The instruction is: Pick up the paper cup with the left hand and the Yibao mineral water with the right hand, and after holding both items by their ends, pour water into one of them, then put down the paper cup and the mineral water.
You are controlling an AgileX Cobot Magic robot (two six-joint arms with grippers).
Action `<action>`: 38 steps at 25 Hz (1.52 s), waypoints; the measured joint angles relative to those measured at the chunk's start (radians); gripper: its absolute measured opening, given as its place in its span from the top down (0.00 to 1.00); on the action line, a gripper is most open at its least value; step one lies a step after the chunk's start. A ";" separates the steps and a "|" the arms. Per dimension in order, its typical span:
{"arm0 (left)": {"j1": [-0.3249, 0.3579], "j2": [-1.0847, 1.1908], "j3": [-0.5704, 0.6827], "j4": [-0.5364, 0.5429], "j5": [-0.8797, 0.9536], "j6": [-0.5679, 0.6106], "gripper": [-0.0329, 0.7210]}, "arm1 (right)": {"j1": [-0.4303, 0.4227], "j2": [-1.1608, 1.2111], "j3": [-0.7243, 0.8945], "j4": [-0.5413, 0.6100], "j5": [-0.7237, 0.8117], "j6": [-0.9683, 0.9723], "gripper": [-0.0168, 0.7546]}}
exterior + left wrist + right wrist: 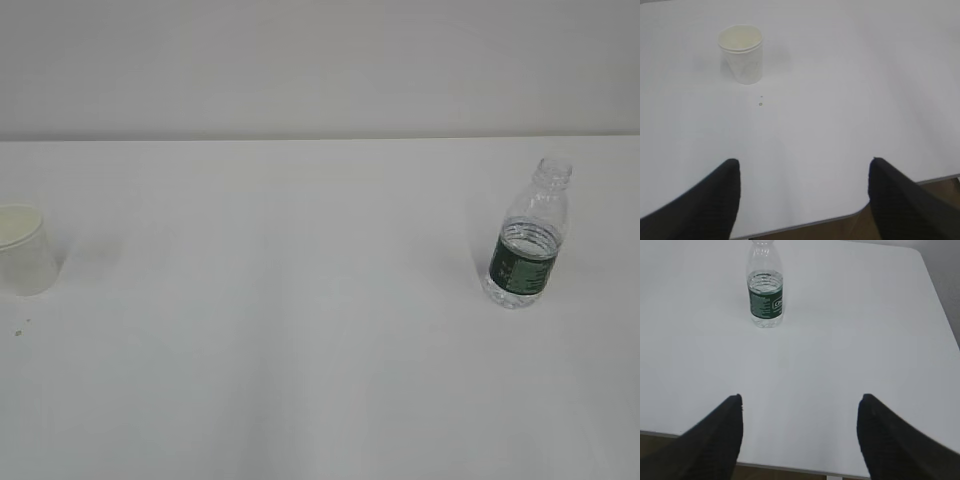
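Standing upright, the paper cup (741, 54) was ahead and left of the spread left hand (802, 200); the Yibao mineral water (765, 287) likewise faced the spread right hand (800, 435).

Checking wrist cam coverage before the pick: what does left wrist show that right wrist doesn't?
Left wrist only: the cup, upright and empty-looking, two small specks on the table in front of it, and the open left gripper well short of the cup.
Right wrist only: the bottle, upright, no cap visible on its neck, part full, and the open right gripper holding nothing.
Both: the white table and its near edge, with two dark fingers at the bottom of the frame.
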 joint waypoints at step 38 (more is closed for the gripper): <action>0.000 0.000 0.000 0.000 0.000 0.000 0.21 | 0.000 0.000 0.000 0.021 0.000 0.002 0.28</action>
